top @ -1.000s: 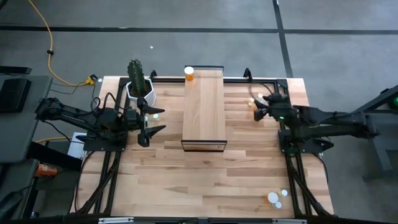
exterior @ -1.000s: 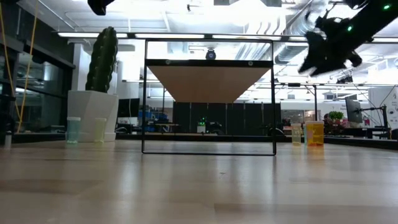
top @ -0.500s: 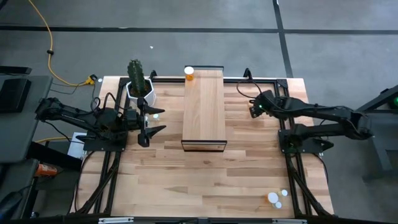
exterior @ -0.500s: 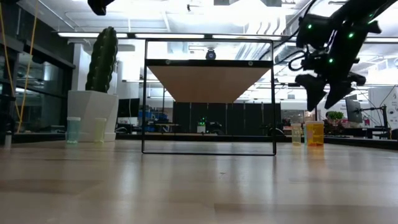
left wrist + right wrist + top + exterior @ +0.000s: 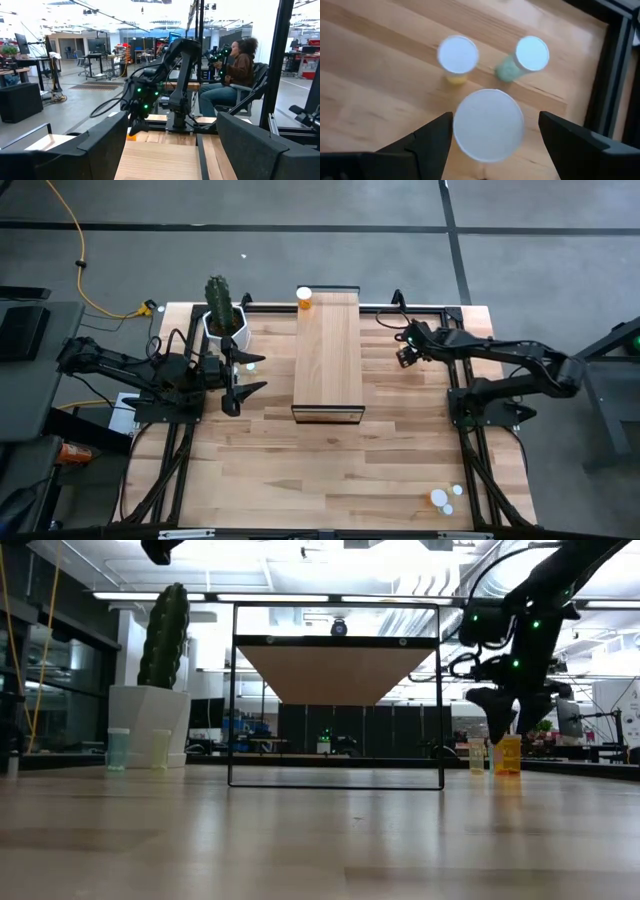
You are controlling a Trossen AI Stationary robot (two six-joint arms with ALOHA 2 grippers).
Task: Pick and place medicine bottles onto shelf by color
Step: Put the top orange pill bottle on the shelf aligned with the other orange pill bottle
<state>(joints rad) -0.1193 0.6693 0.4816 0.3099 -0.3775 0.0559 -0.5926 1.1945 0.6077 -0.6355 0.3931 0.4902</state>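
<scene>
The right gripper (image 5: 505, 730) has come down since a moment ago and now hangs just over the orange bottle (image 5: 507, 754) near the table's right back part. Its jaws stand wide open, one on each side of the bottle's white cap (image 5: 488, 124), holding nothing. Two smaller bottles (image 5: 457, 57) stand just beyond. The shelf (image 5: 328, 352) and the bottle (image 5: 304, 299) at its far end did not move. The left gripper (image 5: 243, 375) waits as before, wide open and empty, beside the cactus pot (image 5: 224, 325).
</scene>
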